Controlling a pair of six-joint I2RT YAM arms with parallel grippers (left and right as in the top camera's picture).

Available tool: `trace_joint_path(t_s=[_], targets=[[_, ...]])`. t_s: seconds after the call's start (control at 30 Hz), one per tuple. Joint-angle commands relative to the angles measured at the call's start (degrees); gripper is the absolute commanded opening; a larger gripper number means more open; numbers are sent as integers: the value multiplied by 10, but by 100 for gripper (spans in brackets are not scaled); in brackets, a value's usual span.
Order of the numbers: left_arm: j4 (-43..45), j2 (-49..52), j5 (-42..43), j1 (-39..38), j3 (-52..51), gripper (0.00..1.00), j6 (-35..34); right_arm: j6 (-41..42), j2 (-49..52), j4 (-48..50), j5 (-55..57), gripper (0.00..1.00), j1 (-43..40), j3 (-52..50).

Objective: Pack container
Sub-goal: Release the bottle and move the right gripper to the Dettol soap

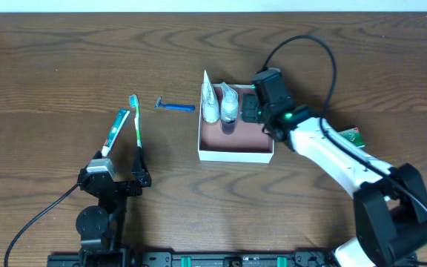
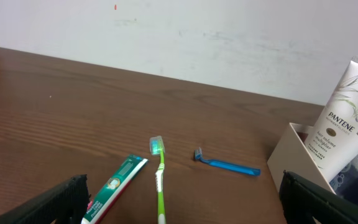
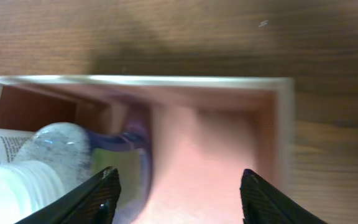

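Note:
The container [image 1: 234, 154] is a shallow square box with white walls and a pink-brown inside, at the table's middle. A white Pantene tube [image 1: 210, 101] and a clear bottle [image 1: 230, 104] stand in its left part. My right gripper [image 1: 256, 111] is open and empty above the box's right half; the right wrist view shows its fingers [image 3: 179, 196] over the bare pink floor [image 3: 210, 143] with the bottle [image 3: 48, 149] to the left. My left gripper [image 1: 118, 180] is open and empty, just short of a toothpaste tube [image 1: 116, 131] and a green toothbrush [image 1: 136, 119].
A blue razor [image 1: 175, 107] lies left of the box. A small green-and-white soap box [image 1: 352, 136] lies right of the right arm. The left wrist view shows the toothpaste [image 2: 114, 186], toothbrush [image 2: 160, 177], razor [image 2: 229, 165] and Pantene tube [image 2: 344, 124].

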Motion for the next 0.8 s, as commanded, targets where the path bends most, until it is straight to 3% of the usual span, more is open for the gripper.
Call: trace_joint_path(t_s=[0.0,0.17,0.3,0.47,0.63,0.77], targets=[[-10,-3,0,3,-16,98,1,-21,-56,-24,-6,68,-21,24],[-9,-3,0,3,-16,98,1,-41,-117,-101,0,81,-52,46],[-9,-3,0,3,-16,98,1,-121,-181,-176,5,99,-96,50],[-10,-3,0,3,-16,98,1,-232,-227,-290,96,99,-138,50],[-10,-3,0,3,-16,98,1,-245,-221,-383,150,99,-185,46],[-10,-3,0,3,-16,98,1,-244,-198,-389,146,99,-209,41]])
